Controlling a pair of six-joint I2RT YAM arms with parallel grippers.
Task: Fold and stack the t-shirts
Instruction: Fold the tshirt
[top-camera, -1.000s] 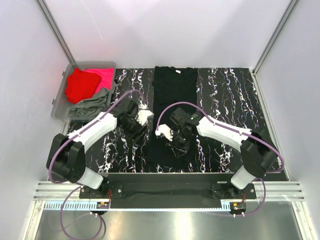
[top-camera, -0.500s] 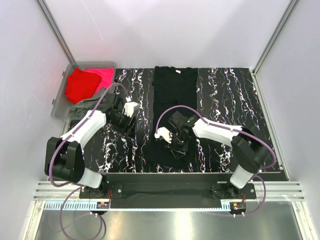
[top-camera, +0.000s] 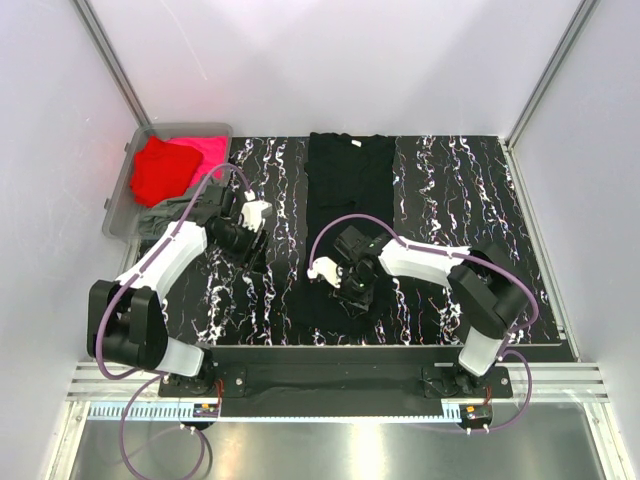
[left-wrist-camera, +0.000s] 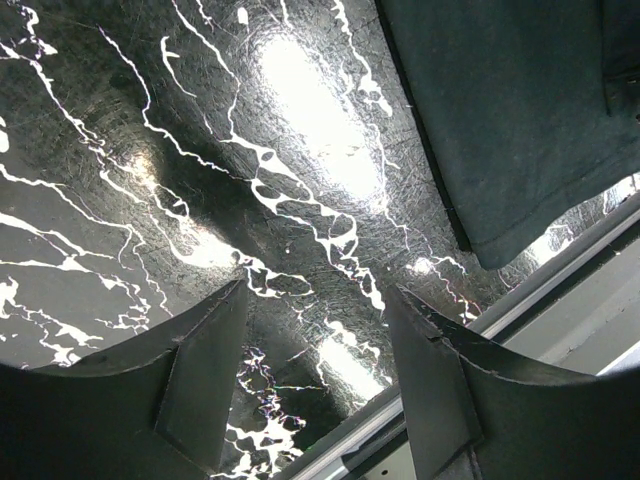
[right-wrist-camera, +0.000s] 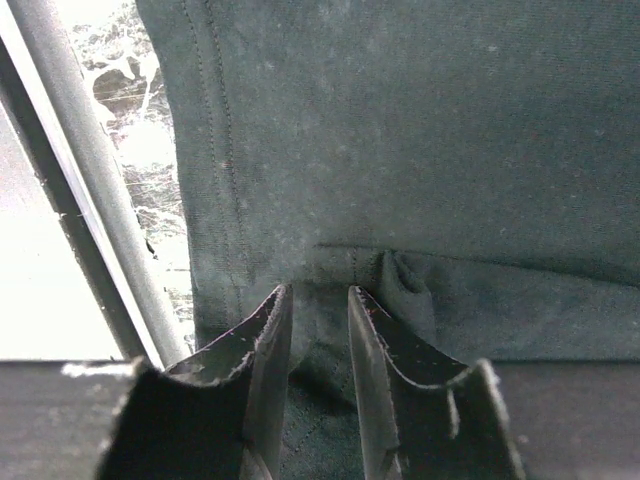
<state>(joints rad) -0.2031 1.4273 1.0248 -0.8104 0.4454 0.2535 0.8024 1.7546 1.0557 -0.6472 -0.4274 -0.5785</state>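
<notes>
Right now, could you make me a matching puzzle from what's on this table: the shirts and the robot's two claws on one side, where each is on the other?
Things:
1. black cloth t-shirt
2. red cloth t-shirt
3. left gripper
4. right gripper

Places or states:
A. in the grey plastic bin at the far left
B. spread flat along the middle of the black marbled table
C. jaws wide apart above bare tabletop
D. fingers down at the black cloth

Pairs: 1-B, 2-A, 3-C, 4-D

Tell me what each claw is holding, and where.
Left claw: open, nothing held. Right claw: narrow jaws down on the black cloth t-shirt beside its stitched edge; whether they pinch it cannot be told.
</notes>
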